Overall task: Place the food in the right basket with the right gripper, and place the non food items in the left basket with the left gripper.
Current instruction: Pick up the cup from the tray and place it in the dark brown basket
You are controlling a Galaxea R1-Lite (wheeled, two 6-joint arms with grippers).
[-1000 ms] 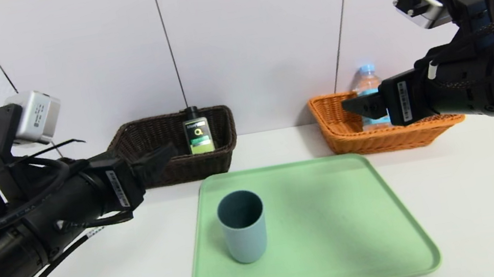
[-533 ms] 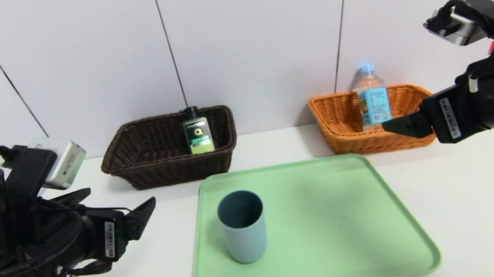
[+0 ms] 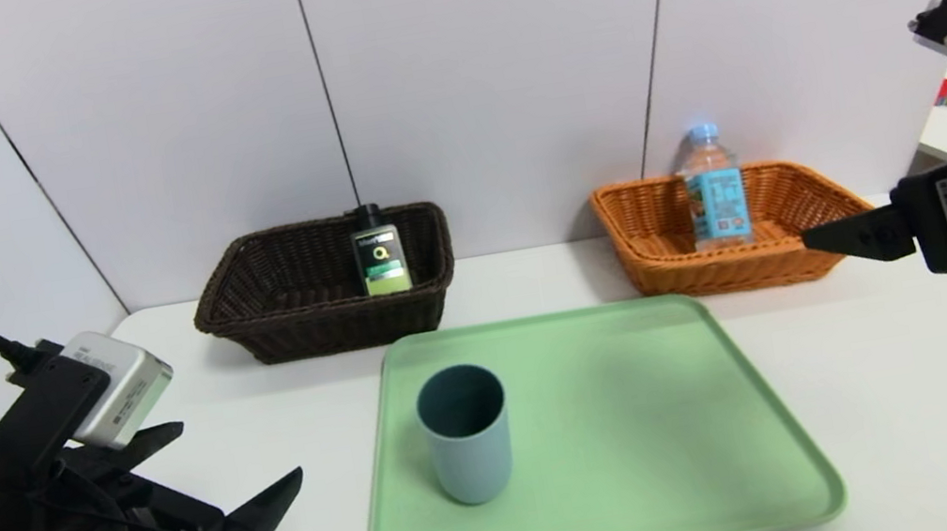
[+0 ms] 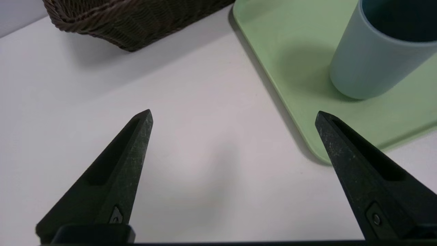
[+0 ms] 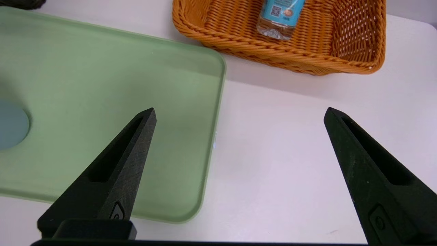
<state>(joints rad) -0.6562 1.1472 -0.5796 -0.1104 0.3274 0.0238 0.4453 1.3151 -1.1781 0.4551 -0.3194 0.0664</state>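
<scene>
White table (image 3: 929, 383) carries everything. Pale green tray (image 3: 651, 427) sits front-centre, flat, close up to both baskets. Dark brown wicker basket (image 3: 285, 276) stands at the back left of the table, just beyond the tray's far left corner; orange wicker basket (image 3: 660, 245) stands at the back right, just beyond the far right corner. Both near the wall.

Left gripper (image 4: 232, 116) hangs low over bare table beside the tray's left edge, jaws spread wide, nothing between them. Right gripper (image 5: 239, 112) hovers at the right side, over the table by the tray's right edge, in front of the orange basket; jaws also spread wide, holding nothing.

Blue-grey cup (image 3: 465, 433) stands upright on the left part of the tray, mouth up, untouched. Clear water bottle (image 3: 713, 189) with blue label and light blue cap stands upright inside the orange basket. Black pump bottle (image 3: 379, 257) with green label stands upright inside the dark basket, toward its right end.
</scene>
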